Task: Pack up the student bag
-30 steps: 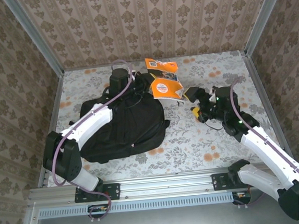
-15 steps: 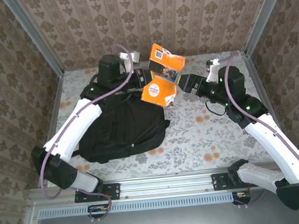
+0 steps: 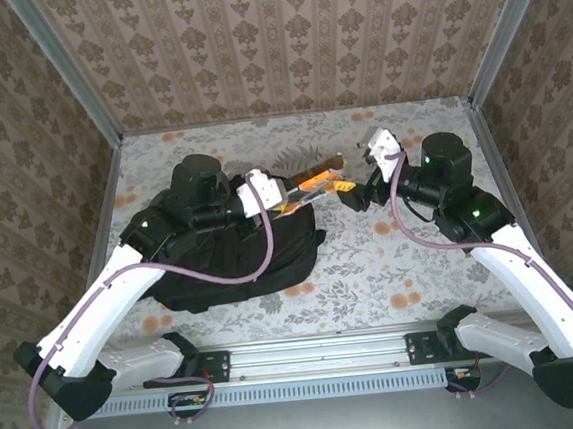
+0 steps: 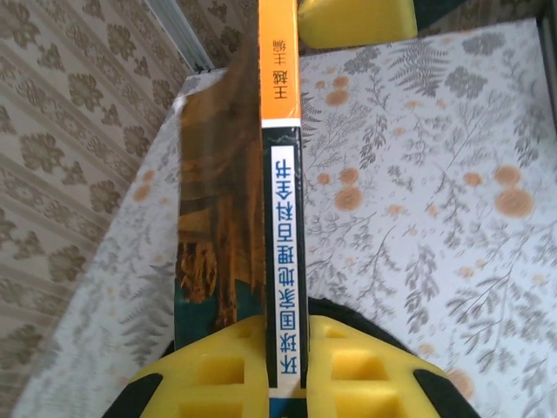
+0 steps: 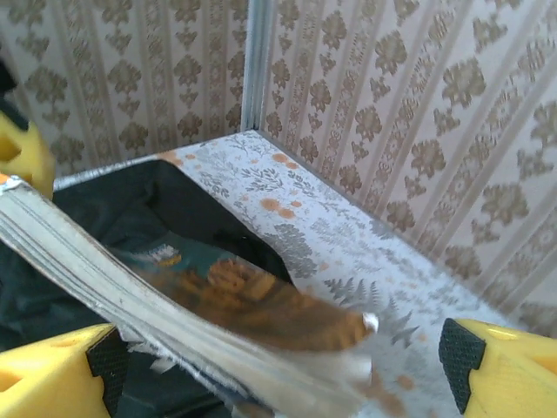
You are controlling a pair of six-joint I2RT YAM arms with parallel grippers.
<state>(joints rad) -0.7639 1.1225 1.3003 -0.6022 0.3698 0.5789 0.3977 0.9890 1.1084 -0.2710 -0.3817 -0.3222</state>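
Note:
The student bag [image 3: 220, 255] is a large black backpack lying flat left of centre. Above its upper right edge an orange and dark book [image 3: 314, 184] hangs edge-on, its cover flared open. My left gripper [image 3: 278, 203] is shut on its near end. In the left wrist view the yellow fingers [image 4: 218, 374] clamp the white-lettered spine [image 4: 283, 200]. My right gripper [image 3: 353, 193] stands open at the book's far end. In the right wrist view the blurred page edge [image 5: 174, 313] crosses between its wide-apart yellow fingers [image 5: 509, 370], with the black bag [image 5: 96, 205] below.
The floral tabletop [image 3: 401, 265] stretches right of the bag. Patterned walls with metal corner posts [image 3: 496, 30] close in the back and sides. A metal rail [image 3: 319, 352] runs along the near edge.
The left arm has swung the book from a spread-open pose to an edge-on one over the bag. The right gripper has followed to the book's far end.

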